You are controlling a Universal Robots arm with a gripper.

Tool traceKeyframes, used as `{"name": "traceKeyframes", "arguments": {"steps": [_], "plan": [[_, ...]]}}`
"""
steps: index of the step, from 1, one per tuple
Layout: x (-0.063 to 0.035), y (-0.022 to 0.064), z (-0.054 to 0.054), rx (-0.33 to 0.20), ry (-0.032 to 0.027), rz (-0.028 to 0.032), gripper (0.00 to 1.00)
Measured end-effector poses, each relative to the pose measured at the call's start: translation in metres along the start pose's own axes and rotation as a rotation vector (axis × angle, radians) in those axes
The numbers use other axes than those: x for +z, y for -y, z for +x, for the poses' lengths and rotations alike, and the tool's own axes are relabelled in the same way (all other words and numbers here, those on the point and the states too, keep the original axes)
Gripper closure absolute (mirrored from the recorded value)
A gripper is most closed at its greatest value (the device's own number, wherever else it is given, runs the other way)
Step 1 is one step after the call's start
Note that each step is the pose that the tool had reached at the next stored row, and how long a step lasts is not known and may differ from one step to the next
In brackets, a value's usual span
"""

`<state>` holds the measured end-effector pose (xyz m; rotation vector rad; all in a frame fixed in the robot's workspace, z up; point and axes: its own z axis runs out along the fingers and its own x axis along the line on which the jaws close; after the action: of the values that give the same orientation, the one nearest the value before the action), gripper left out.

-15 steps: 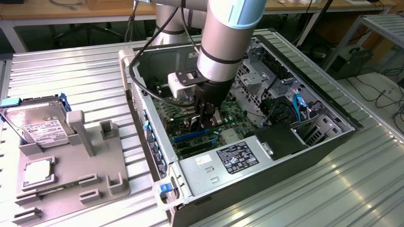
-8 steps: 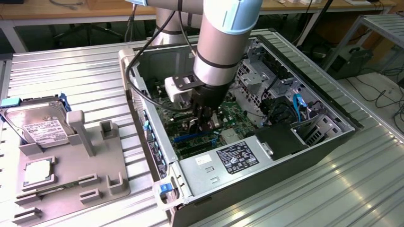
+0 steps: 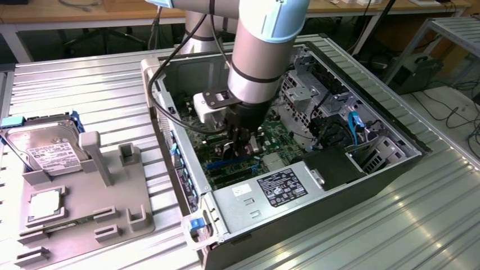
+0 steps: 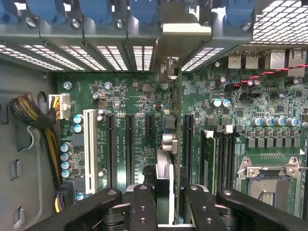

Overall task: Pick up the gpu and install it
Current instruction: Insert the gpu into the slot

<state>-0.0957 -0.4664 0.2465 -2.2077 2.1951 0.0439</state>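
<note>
The black two-fingered gripper (image 4: 166, 204) is pinched on the flat green-boarded gpu with its black shroud (image 4: 164, 168), holding it upright and edge-down inside the open grey metal computer case (image 3: 248, 225), apparently to line its lower edge up with a long black expansion slot (image 4: 187, 139) on the green motherboard (image 4: 125, 96).

A: Clearance at the gripper (image 4: 171, 209)?

B: Tight. It sits low inside the open case (image 3: 390, 121), jaws closed on the gpu (image 4: 179, 125), which stands edge-on. Straight above: open, apart from the arm's own cable (image 3: 152, 84).

A: Sideways?

B: One side: low expansion slots (image 4: 120, 144), free over them as far as the cable bundle (image 4: 29, 113) and power supply (image 3: 281, 188). Other side: upright memory stick (image 4: 208, 159) just beside the card, CPU socket (image 4: 269, 175) beyond. Ahead of the gripper the rear grille (image 4: 96, 53) blocks.
</note>
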Motion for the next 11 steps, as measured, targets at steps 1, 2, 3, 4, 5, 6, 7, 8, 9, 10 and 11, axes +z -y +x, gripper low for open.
{"name": "traceKeyframes", "arguments": {"steps": [1,2,3,4,5,6,7,8,9,10,11], "plan": [[0.0007,0.0000,0.0000,0.000,0.0003,0.0000,0.72],[0.0015,-0.0001,0.0001,0.000,0.0006,-0.0001,0.72],[0.0022,-0.0001,0.0001,0.000,0.0010,-0.0001,0.72],[0.0024,-0.0002,0.0001,0.000,0.0012,-0.0001,0.72],[0.0023,-0.0003,0.0001,0.000,0.0016,-0.0001,0.72],[0.0023,-0.0006,0.0001,0.000,0.0021,-0.0001,0.72],[0.0023,-0.0006,0.0001,0.000,0.0023,0.0000,0.72],[0.0024,-0.0006,0.0001,0.000,0.0024,0.0000,0.72],[0.0024,-0.0006,0.0001,0.000,0.0025,0.0000,0.72],[0.0025,-0.0006,0.0001,0.000,0.0025,0.0000,0.72],[0.0025,-0.0006,0.0001,0.000,0.0025,-0.0001,0.72]]}}
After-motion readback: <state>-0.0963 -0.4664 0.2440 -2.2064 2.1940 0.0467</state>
